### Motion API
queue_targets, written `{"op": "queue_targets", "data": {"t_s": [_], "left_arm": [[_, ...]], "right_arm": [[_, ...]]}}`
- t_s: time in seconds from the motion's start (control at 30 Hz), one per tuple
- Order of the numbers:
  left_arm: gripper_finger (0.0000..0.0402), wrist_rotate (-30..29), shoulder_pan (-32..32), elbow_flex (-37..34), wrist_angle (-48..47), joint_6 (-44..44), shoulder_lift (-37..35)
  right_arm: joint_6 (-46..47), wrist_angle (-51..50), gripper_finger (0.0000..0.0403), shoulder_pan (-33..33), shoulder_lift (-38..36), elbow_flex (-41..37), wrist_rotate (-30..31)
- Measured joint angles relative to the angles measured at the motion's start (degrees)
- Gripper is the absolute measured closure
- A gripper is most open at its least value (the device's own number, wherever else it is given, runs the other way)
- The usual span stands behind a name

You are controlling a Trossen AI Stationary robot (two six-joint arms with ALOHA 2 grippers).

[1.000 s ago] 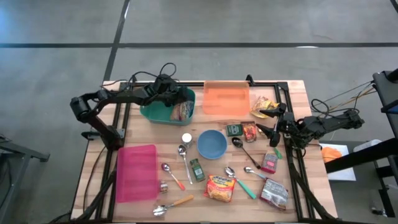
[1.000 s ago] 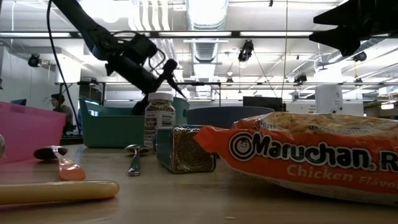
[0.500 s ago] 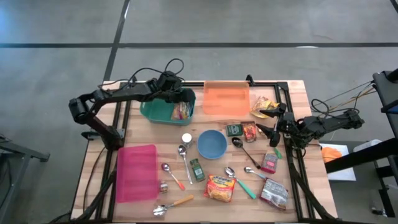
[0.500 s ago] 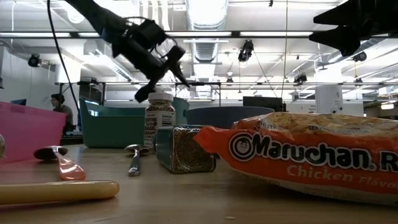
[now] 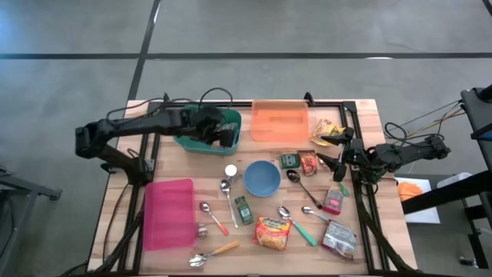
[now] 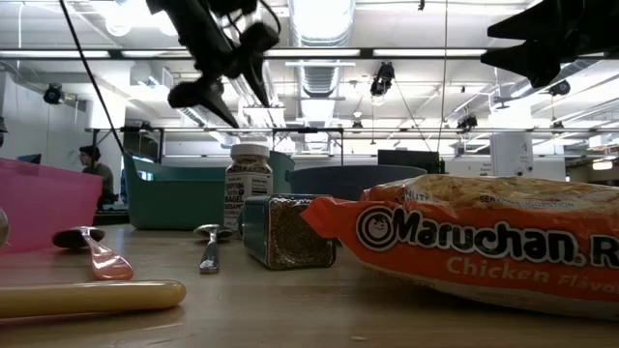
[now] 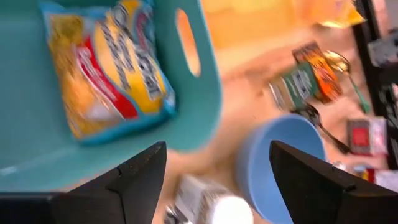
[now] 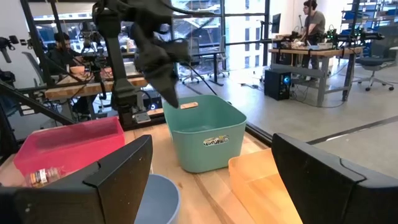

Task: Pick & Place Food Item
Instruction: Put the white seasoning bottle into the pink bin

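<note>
Left gripper [image 5: 217, 132]: raised above the teal bin, fingers [image 7: 140, 180] spread wide, nothing between them.
Food packet [image 7: 102, 65]: yellow, red and blue noodle pack, lying flat on the floor of the teal bin, apart from the fingers.
Teal bin [image 5: 188, 142]: at the table's far side, just beside the orange bin [image 5: 280, 121]; handle slot visible in its wall.
Blue bowl [image 5: 262, 178]: mid-table, nearer than the teal bin; white-capped spice jar [image 5: 231, 171] just beside it.
Right gripper [image 5: 337, 161]: parked over the table's right edge, fingers [image 8: 118, 180] wide apart, empty.
Maruchan ramen pack [image 6: 464, 242]: flat at the near edge.
Pink bin [image 5: 167, 213]: near-left of the table.
Person [image 6: 92, 169]: seated in the room behind, partly hidden.
</note>
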Motion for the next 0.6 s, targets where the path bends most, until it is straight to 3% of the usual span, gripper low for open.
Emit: {"op": "queue_targets", "data": {"t_s": [0.33,0.6], "left_arm": [[0.0117,-5.4,-13.6,0.0,-0.1,-5.5,-1.0],[0.0117,-7.4,-16.4,-0.1,0.1,-6.6,-0.6]], "right_arm": [[-2.1,0.0,0.0076,0.0,0.0,-0.1,0.0],[-2.4,0.0,0.0076,0.0,0.0,-0.1,0.0]]}}
